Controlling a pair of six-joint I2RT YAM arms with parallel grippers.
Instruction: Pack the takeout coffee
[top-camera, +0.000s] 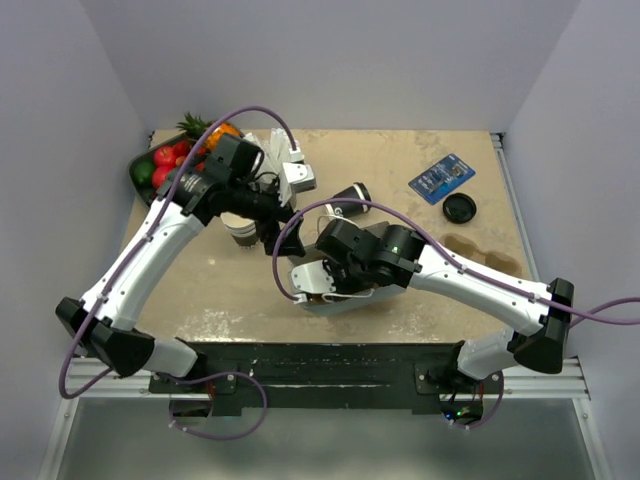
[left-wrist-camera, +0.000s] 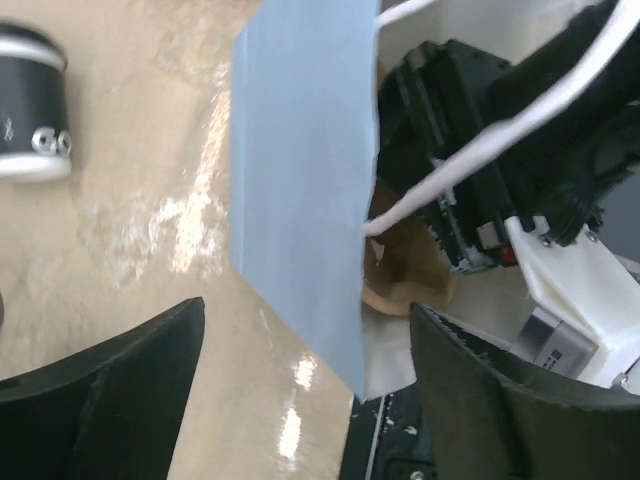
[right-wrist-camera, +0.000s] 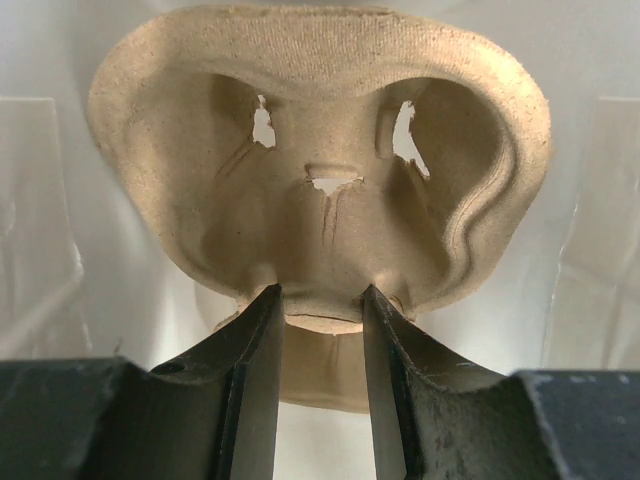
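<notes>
One takeout coffee (top-camera: 352, 193) lies on its side, dark, white-marked, black-lidded. Your left gripper (left-wrist-camera: 308, 310) stands spread; your right gripper (right-wrist-camera: 322, 295) pinches the pulp carrier (right-wrist-camera: 320, 150).

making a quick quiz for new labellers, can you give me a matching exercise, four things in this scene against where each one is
Things
1. takeout coffee
2. pulp cup carrier seen by the right wrist camera
3. loose black lid
4. fruit bowl

Places
A. far left corner of the table
B. pinched by the right end effector, inside the white bag
C. right part of the table, right next to the blue packet
D. mid table, just beyond the white bag

Pairs: 1-D, 2-B, 3-C, 4-A
</notes>
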